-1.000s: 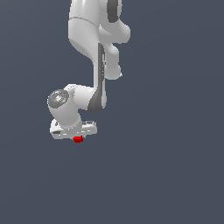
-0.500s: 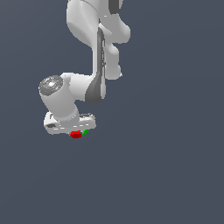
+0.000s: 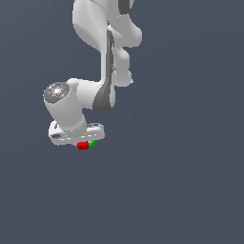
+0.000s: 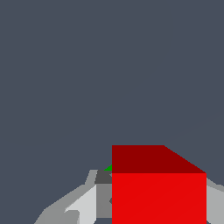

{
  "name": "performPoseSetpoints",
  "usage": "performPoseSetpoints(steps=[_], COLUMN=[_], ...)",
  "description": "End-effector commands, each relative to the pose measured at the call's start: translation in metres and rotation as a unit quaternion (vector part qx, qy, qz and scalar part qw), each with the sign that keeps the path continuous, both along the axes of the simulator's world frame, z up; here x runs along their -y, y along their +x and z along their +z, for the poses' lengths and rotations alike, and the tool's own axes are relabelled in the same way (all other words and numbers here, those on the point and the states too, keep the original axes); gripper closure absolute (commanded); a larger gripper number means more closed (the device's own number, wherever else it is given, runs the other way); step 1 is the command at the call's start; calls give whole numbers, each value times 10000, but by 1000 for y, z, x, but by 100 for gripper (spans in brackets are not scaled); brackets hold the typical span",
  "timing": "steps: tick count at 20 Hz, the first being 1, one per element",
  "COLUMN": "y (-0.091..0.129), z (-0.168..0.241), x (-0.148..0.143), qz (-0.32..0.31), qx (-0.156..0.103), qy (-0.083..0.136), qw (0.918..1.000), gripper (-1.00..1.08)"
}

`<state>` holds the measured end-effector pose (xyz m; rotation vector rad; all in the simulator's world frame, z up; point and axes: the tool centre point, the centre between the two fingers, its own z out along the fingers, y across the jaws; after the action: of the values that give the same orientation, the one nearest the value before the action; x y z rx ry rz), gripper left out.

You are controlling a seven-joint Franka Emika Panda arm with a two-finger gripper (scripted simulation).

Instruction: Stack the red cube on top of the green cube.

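The white arm is the largest thing in the exterior view, one smooth, rounded, glossy body with dark grey joint seams, coming down from the top of the picture and bending toward the exterior view's left, where a speckled grey round cap closes one joint. No brand, label or writing can be read on it anywhere. Around it lies a plain, flat slate-grey ground, untextured.

At the arm's low end sits the single gripper, white and blocky. In the wrist view its grey and white fingers stand on either side of the red cube, pinching it (the cube fills much of that picture's lower part).

There are two cubes, one of each colour, both plain, sharp-edged and matte. The red cube hangs just under the gripper. The green cube shows just beside it, toward the exterior view's right, partly hidden; in the wrist view only a green sliver peeks past the red cube. Whether the two touch cannot be told.
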<state>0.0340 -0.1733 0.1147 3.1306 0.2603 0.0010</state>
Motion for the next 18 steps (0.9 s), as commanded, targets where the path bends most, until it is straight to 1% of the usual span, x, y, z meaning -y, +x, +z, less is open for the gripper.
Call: performPoseSetpoints(steps=[1,5,12,18], y=[-5,-17,-46,-60], z=[-3,-13,-37,-50], x=[0,-2,-4,-6], qz=[0,0,0,0], qx=[2,2,-1,-3], qy=[-1,-1,-1,0], qw=[10000,10000,10000,10000], gripper=[108,108,108,108])
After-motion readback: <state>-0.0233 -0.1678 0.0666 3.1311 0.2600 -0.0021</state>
